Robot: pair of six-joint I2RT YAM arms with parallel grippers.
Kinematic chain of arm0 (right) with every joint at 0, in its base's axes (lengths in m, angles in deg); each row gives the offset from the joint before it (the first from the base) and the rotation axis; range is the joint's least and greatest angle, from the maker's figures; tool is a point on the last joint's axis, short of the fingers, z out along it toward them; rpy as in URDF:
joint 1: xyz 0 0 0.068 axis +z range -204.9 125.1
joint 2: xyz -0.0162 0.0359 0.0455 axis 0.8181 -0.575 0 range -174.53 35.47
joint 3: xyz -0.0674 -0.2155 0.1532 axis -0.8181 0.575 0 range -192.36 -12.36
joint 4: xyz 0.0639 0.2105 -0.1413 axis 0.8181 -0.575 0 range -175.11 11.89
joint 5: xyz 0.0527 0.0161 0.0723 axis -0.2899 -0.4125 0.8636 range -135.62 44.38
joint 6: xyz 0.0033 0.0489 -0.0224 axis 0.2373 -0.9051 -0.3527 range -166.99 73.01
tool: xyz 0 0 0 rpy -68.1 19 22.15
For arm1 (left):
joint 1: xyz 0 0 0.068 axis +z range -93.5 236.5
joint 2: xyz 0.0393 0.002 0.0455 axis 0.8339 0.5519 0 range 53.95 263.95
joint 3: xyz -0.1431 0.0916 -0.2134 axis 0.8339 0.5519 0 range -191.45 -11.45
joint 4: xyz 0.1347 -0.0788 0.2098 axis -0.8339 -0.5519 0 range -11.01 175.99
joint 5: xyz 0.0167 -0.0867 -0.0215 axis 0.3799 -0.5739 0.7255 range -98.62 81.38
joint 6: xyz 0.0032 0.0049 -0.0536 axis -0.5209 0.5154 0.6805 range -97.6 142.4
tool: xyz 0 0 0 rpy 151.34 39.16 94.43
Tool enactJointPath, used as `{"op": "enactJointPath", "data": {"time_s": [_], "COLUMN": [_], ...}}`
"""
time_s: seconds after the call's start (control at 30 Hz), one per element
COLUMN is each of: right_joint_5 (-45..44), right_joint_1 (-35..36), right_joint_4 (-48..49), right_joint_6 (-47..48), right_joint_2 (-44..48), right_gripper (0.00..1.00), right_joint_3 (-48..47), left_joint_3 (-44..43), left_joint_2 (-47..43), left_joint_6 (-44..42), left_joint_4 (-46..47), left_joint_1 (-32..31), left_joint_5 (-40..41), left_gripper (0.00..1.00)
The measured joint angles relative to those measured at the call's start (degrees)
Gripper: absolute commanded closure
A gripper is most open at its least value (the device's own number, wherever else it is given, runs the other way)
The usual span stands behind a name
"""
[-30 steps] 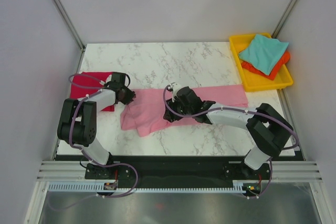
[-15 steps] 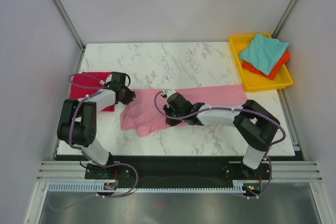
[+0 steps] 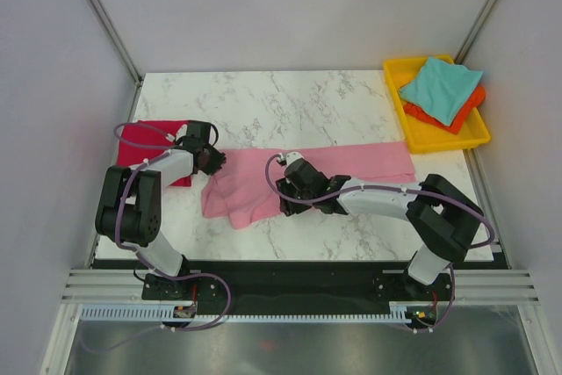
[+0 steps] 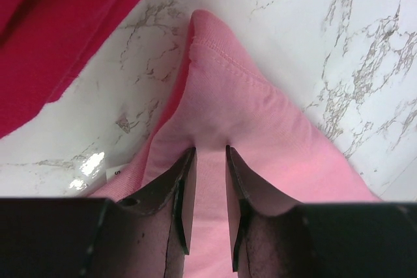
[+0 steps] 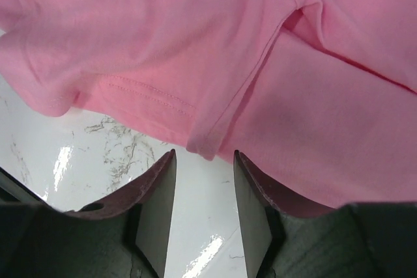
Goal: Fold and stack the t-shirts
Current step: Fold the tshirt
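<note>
The light pink t-shirt point(image 3: 369, 160) lies spread across the middle of the marble table. My left gripper point(image 3: 213, 162) is slightly open on its left corner; the left wrist view shows pink cloth point(image 4: 260, 122) between the parted fingers of that gripper point(image 4: 210, 151). My right gripper point(image 3: 290, 204) is open and low at the shirt's near edge; in the right wrist view that gripper point(image 5: 204, 155) has bare table between its fingers and the pink hem point(image 5: 208, 141) just ahead of the tips. The crimson t-shirt point(image 3: 140, 138) lies folded at the far left and also shows in the left wrist view point(image 4: 58, 37).
A yellow tray point(image 3: 439, 140) stands at the back right with the teal t-shirt point(image 3: 439, 85) lying on the orange t-shirt point(image 3: 464, 111). White walls enclose the table on the left, back and right. Bare marble point(image 3: 290, 98) lies behind the pink shirt.
My right gripper has moved slightly toward the near edge of the pink shirt, now sitting low at its hem. The left gripper and the shirts have not moved.
</note>
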Motion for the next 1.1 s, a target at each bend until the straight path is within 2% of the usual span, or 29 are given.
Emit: {"op": "enactJointPath", "data": {"time_s": [0.33, 0.43, 0.47, 0.53, 0.57, 0.63, 0.9, 1.03, 1.1], "right_joint_5": [-5.1, -6.0, -6.2, -6.4, -6.6, -6.6, -5.4, -3.7, -2.5], "right_joint_1": [2.0, 2.1, 2.1, 2.1, 2.1, 2.1, 2.1, 2.1, 2.1], "right_joint_4": [-2.8, -2.9, -3.0, -3.5, -3.8, -3.8, -5.2, -5.9, -6.4], "right_joint_6": [0.2, 0.3, 0.3, 0.5, 0.4, 0.2, -0.2, -0.6, -0.5], "right_joint_2": [-3.3, -5.3, -5.7, -6.2, -6.2, -6.2, -3.3, -3.0, -3.0], "right_gripper": [0.55, 0.68, 0.77, 0.85, 0.93, 0.98, 0.95, 0.67, 0.63], "right_joint_3": [-3.7, -5.2, -5.5, -5.5, -5.5, -5.5, -4.2, -4.2, -4.0], "left_joint_3": [0.0, 0.0, 0.0, 0.0, 0.0, 0.0, 0.0, 0.0, 0.0], "left_joint_2": [-0.2, -0.2, -0.2, -0.2, -0.2, -0.2, -0.2, -0.2, -0.2], "left_joint_6": [0.0, 0.0, 0.0, 0.0, 0.0, 0.0, 0.0, 0.0, 0.0], "left_joint_4": [-0.5, -0.5, -0.6, -0.6, -0.7, -0.7, -0.7, -0.7, -0.7], "left_joint_1": [0.0, 0.0, 0.0, 0.0, 0.0, 0.0, 0.0, 0.0, 0.0], "left_joint_5": [0.3, 0.4, 0.4, 0.4, 0.4, 0.4, 0.6, 1.0, 1.1], "left_gripper": [0.69, 0.69, 0.69, 0.69, 0.69, 0.69, 0.69, 0.69, 0.69]}}
